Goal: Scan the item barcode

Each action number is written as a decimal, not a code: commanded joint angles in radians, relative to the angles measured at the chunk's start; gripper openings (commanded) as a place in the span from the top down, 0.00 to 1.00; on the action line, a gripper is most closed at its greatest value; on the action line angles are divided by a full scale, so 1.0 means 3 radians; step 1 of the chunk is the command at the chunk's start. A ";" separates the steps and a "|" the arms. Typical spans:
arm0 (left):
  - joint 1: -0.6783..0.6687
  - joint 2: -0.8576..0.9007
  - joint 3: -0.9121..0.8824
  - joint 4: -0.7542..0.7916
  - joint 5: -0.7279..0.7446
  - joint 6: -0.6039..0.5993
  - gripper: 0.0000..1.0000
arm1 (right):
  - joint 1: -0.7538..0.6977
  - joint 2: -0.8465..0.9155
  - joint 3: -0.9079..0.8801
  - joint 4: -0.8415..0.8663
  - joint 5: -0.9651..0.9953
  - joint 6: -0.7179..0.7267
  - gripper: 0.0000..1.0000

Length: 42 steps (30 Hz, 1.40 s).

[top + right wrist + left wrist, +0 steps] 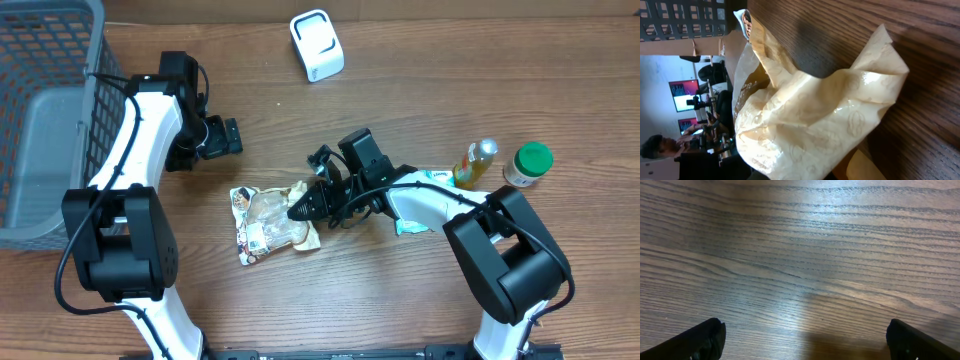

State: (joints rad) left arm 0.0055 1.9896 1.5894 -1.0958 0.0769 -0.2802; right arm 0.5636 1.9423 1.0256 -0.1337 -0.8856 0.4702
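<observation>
- Centrally, the packet was held with its right edge raised off the wooden worktop, just in front of the midline, with its printed face up and its right edge crumpled.
- Right gripper: reached leftward from the right arm, its jaws together and pinching the packet's right edge. In the right wrist view, creased cream film filled the middle of the frame, bunched up close to the camera, and the fingers themselves could not be made out.
- Left gripper: hung over bare wood, left of and behind the packet and well apart from it. Its jaws stood wide apart and held nothing; in the left wrist view only the two dark fingertips showed at the bottom corners, with wood grain between them.
- Scanner: a white unit standing at the far edge of the worktop, behind the packet and apart from both arms.
- Basket: grey mesh, at the far left edge, beside the left arm.
- Bottle and green-lidded jar: stood side by side to the right, behind the right arm.
</observation>
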 commanded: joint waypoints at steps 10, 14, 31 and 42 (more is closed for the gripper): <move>-0.0019 -0.0074 0.0031 0.0003 -0.0032 0.0062 0.01 | 0.0005 -0.0004 0.0013 0.0028 -0.0018 -0.0025 0.96; -0.0019 -0.0074 0.0031 0.0003 -0.0032 0.0062 0.00 | 0.0005 -0.0004 0.0013 0.0028 -0.0020 -0.0027 0.96; -0.0019 -0.0074 0.0031 0.0003 -0.0032 0.0062 0.00 | 0.0005 -0.0032 0.0013 0.0067 -0.0081 -0.0033 0.96; -0.0019 -0.0074 0.0031 0.0003 -0.0032 0.0062 0.00 | 0.0005 -0.0229 0.0013 0.0058 -0.0083 -0.0113 0.96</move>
State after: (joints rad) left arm 0.0055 1.9896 1.5894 -1.0958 0.0769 -0.2802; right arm 0.5636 1.9209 1.0256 -0.1234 -0.8871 0.4507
